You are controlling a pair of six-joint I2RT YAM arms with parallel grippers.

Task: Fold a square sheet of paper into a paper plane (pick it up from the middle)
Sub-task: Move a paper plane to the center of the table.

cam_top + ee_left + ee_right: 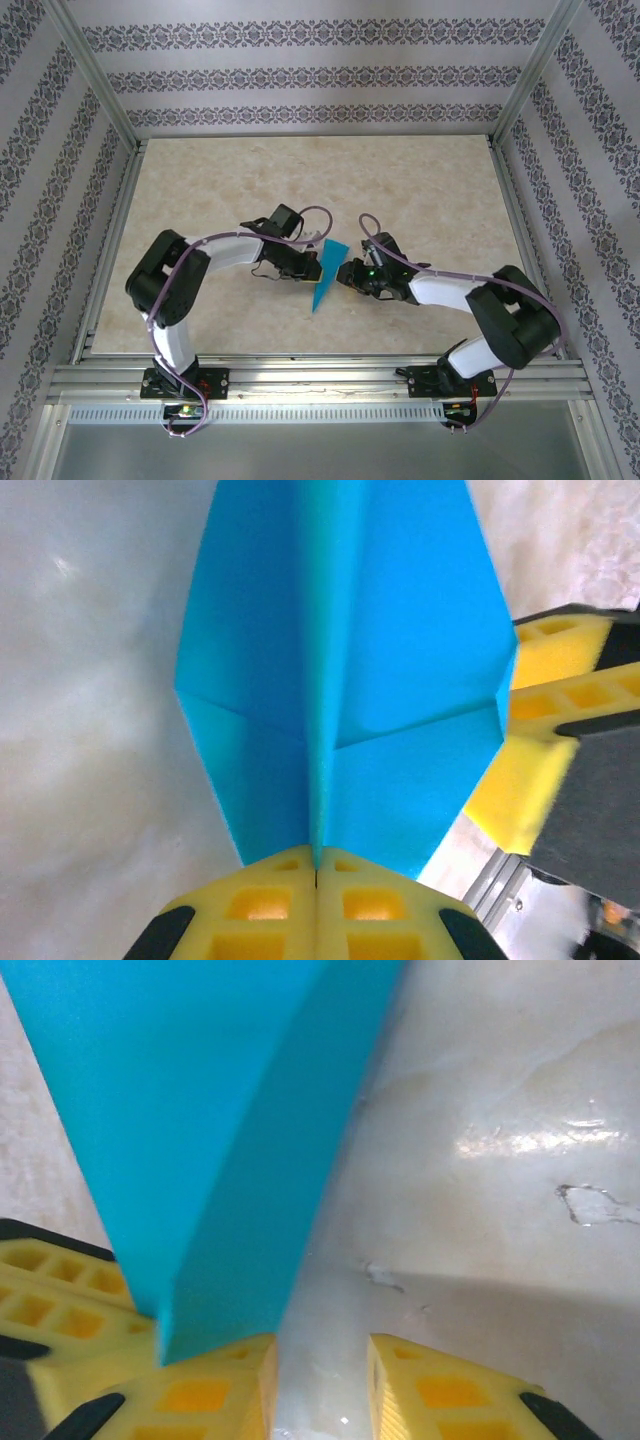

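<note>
Left gripper [316, 875] is pressed tight, pinching the paper plane [340, 660] by its centre crease, right at the fingertips. The plane runs straight out ahead of that claw, its long axis in line with the fingers and a wing falling to each side. Right gripper [320, 1360] stands spread, with bare table [520, 1160] showing through the gap. The plane sits off to this claw's left, by the tip of its left finger, touching or not I can't tell. So the left arm has it. My call is that the right claw must slide left before it can bite.
</note>
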